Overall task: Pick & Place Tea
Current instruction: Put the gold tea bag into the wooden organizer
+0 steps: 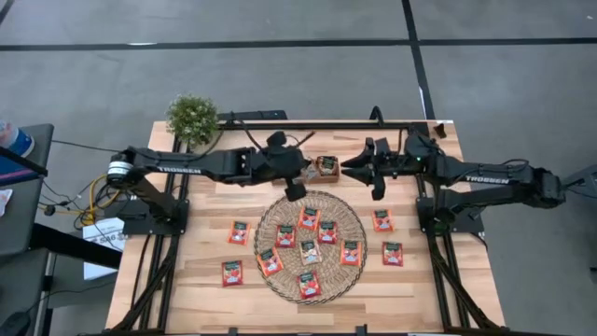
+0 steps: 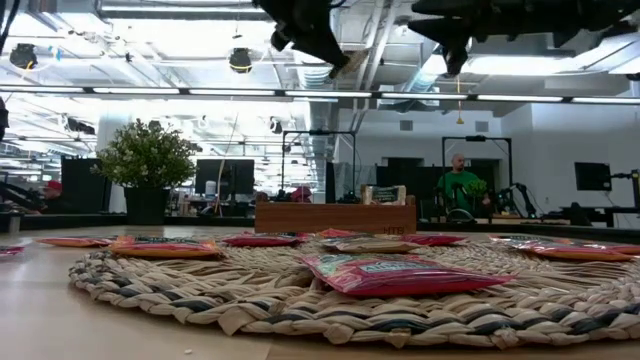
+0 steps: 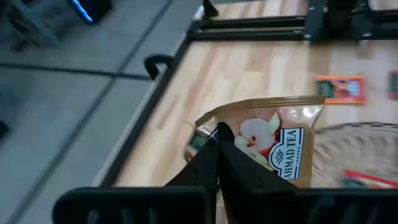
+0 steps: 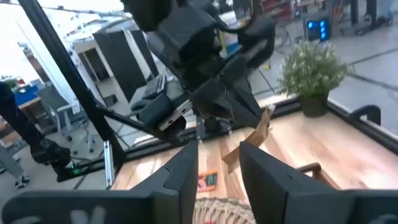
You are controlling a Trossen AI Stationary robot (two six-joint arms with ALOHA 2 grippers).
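The left tool hangs over the far middle of the counter, its fingers pinched tight on a pale beige tea sachet held up in the air. The sachet is gripped near one edge and tilts, most of it sticking out past the fingertips. Just beyond it sits the wooden tray, already with something in it, but the step in hand looks like passing this sachet to the right tool.

To do it well, I would keep the pinch firm until the right tool has closed on the sachet, then let go. A grip this close to the edge could let the packet swing or twist, so a slow approach seems wise.

The right tool is moving in close by on the other side of the tray, facing the left one, its fingers apart at a moderate gap and holding nothing.

The rest of the tea, red-orange sachets, lies on the round woven mat and scattered on the counter to either side of it.
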